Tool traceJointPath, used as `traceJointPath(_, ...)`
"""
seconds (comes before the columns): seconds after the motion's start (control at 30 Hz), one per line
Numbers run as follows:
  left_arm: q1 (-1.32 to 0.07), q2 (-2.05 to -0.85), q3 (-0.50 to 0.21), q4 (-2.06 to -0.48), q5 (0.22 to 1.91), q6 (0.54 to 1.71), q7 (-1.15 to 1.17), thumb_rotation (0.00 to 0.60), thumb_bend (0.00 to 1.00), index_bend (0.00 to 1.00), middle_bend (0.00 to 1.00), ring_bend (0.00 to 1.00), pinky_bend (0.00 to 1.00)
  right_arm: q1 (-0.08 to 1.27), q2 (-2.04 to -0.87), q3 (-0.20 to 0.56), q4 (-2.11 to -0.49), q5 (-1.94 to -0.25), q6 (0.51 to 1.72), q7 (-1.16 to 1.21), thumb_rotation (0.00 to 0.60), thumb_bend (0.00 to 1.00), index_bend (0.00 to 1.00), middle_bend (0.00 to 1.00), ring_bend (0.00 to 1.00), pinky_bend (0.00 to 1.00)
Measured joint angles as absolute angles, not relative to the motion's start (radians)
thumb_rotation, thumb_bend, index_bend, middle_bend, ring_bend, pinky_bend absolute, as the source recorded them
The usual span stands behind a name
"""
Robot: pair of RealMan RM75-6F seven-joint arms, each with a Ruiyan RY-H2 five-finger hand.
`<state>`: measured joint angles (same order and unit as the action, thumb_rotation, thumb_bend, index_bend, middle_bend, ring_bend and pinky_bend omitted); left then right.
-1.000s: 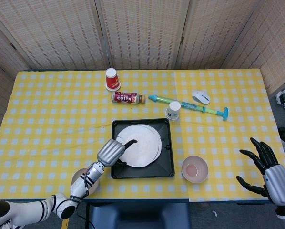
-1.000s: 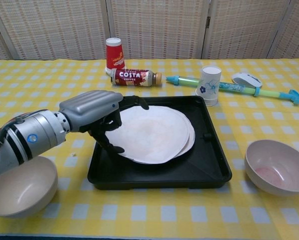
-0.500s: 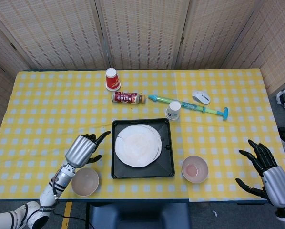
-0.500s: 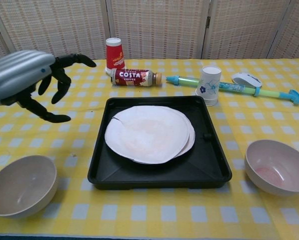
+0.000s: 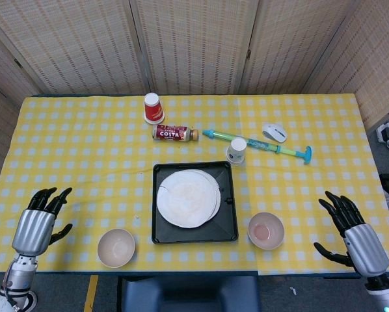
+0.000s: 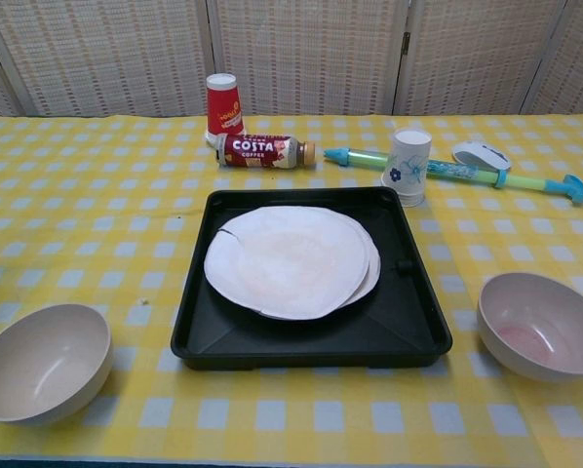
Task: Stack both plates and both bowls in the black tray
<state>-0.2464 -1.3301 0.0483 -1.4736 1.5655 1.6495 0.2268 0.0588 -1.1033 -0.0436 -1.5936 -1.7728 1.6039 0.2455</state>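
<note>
Head view: two white round plates (image 5: 188, 198) lie stacked in the square black plastic tray (image 5: 228, 224). Left hand (image 5: 35, 224) and right hand (image 5: 357, 242) hover empty, fingers spread, flanking two beige bowls (image 5: 116, 247).

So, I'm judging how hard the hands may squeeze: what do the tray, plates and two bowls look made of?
Tray: probably hard black plastic, with a slight sheen on its rim. Plates: thin and matte white, one edge nicked, so likely paper. Bowl on the left and bowl on the right: smooth, beige, thick-walled, possibly melamine or ceramic.
</note>
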Motion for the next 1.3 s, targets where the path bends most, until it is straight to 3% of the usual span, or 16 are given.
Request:
traceJointPath(0.17, -0.176, -1.322, 0.066, -1.44, 1.567, 1.706, 0.199, 0.6, 0.19, 0.18, 0.43, 0.24, 0.25, 0.073, -1.091, -0.051, -1.618, -1.77, 1.555, 0.153, 0.6, 0.25, 0.07, 0.0, 0.0, 0.0)
traceJointPath(0.27, -0.167, -1.313, 0.057, -1.446, 1.573, 1.714, 0.182, 0.6, 0.19, 0.18, 0.43, 0.24, 0.25, 0.085, -1.072, -0.064, -1.649, -1.78, 1.509, 0.08, 0.6, 0.25, 0.13, 0.02, 0.0, 0.0)
traceJointPath(0.4, -0.157, -1.305, 0.043, -1.461, 1.572, 1.707, 0.172, 0.6, 0.19, 0.18, 0.43, 0.25, 0.27, 0.104, -1.055, -0.075, -1.69, -1.785, 1.447, -0.012, 0.6, 0.25, 0.31, 0.28, 0.18, 0.0)
traceJointPath(0.47, -0.152, -1.299, 0.034, -1.471, 1.571, 1.702, 0.171, 0.6, 0.19, 0.18, 0.43, 0.25, 0.3, 0.12, -1.052, -0.078, -1.705, -1.785, 1.404, -0.06, 0.6, 0.25, 0.34, 0.38, 0.28, 0.08)
traceJointPath(0.53, -0.149, -1.295, 0.031, -1.476, 1.568, 1.695, 0.173, 0.6, 0.19, 0.18, 0.44, 0.28, 0.34, 0.135, -1.052, -0.08, -1.717, -1.783, 1.363, -0.101, 0.6, 0.25, 0.35, 0.49, 0.45, 0.34)
traceJointPath(0.6, -0.147, -1.29, 0.029, -1.486, 1.56, 1.68, 0.173, 0.6, 0.19, 0.18, 0.45, 0.31, 0.37, 0.154, -1.053, -0.081, -1.732, -1.777, 1.313, -0.148, 0.6, 0.25, 0.35, 0.54, 0.52, 0.47)
traceJointPath(0.8, -0.139, -1.266, 0.027, -1.505, 1.559, 1.653, 0.155, 0.6, 0.19, 0.18, 0.45, 0.31, 0.36, 0.207, -1.085, -0.073, -1.772, -1.743, 1.204, -0.261, 0.6, 0.25, 0.35, 0.57, 0.56, 0.55)
traceJointPath(1.1, -0.119, -1.227, 0.016, -1.527, 1.557, 1.639, 0.114, 0.6, 0.19, 0.18, 0.51, 0.38, 0.44, 0.226, -1.13, -0.067, -1.79, -1.7, 1.173, -0.342, 0.6, 0.25, 0.42, 0.85, 0.82, 0.83)
traceJointPath(1.3, -0.111, -1.219, 0.015, -1.536, 1.569, 1.632, 0.117, 0.6, 0.19, 0.16, 0.52, 0.39, 0.45, 0.218, -1.126, -0.072, -1.794, -1.661, 1.171, -0.359, 0.6, 0.25, 0.43, 0.9, 0.86, 0.86)
